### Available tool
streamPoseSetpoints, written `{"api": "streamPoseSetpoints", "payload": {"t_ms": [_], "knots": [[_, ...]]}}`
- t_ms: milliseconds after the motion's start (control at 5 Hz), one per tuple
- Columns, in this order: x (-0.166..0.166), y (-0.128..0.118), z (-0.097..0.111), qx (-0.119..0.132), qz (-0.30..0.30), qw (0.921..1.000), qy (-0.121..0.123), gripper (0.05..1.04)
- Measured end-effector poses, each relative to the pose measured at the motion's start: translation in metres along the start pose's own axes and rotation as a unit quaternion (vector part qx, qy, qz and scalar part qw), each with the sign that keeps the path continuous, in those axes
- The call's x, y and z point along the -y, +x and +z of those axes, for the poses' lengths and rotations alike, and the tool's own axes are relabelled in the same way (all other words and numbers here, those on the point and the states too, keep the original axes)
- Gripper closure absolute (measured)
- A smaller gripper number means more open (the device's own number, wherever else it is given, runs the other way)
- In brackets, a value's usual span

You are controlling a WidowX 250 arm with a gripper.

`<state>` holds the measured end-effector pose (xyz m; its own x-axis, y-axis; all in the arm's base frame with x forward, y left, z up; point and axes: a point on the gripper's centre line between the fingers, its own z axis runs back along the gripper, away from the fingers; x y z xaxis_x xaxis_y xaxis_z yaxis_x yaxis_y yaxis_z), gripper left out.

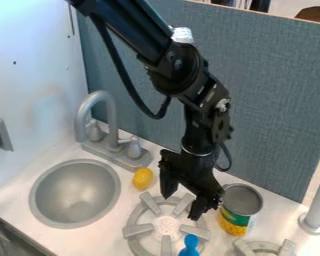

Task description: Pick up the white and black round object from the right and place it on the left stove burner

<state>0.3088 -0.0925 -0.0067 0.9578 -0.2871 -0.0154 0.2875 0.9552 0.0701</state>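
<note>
the black gripper point(181, 207) hangs over the burner point(137, 230), its fingers apart, the tin can point(244, 201) just beside it. a blue thing point(190, 242) is at the burner's near side, a lemon point(142, 178) near the sink point(74, 194).

The black pincer point(183, 198) hangs with its fingers apart over the 12-to-1 o'clock edge of the grey burner point(142, 228). Measured from that burner's centre, a yellow lemon-like thing point(142, 178) lies at 11 o'clock, the round sink point(74, 193) at 10, a green-and-yellow-labelled can point(235, 220) at 2, and a blue object point(190, 245) between 4 and 5.
</note>
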Motion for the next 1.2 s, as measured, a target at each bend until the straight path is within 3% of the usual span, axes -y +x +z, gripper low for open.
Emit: {"api": "streamPoseSetpoints", "payload": {"t_ms": [200,400,600,1000,1200], "knots": [[0.0,-0.006,-0.012,-0.017,0.001,0.9999,0.0,0.087],[0.004,-0.005,-0.017,0.004,0.011,0.9999,-0.009,0.087],[0.004,-0.004,-0.017,0.007,0.02,0.9997,-0.011,0.087],[0.027,0.022,0.007,0.02,0.063,0.9961,-0.059,0.087],[0.046,0.031,0.014,0.018,0.059,0.9958,-0.067,0.087]]}}
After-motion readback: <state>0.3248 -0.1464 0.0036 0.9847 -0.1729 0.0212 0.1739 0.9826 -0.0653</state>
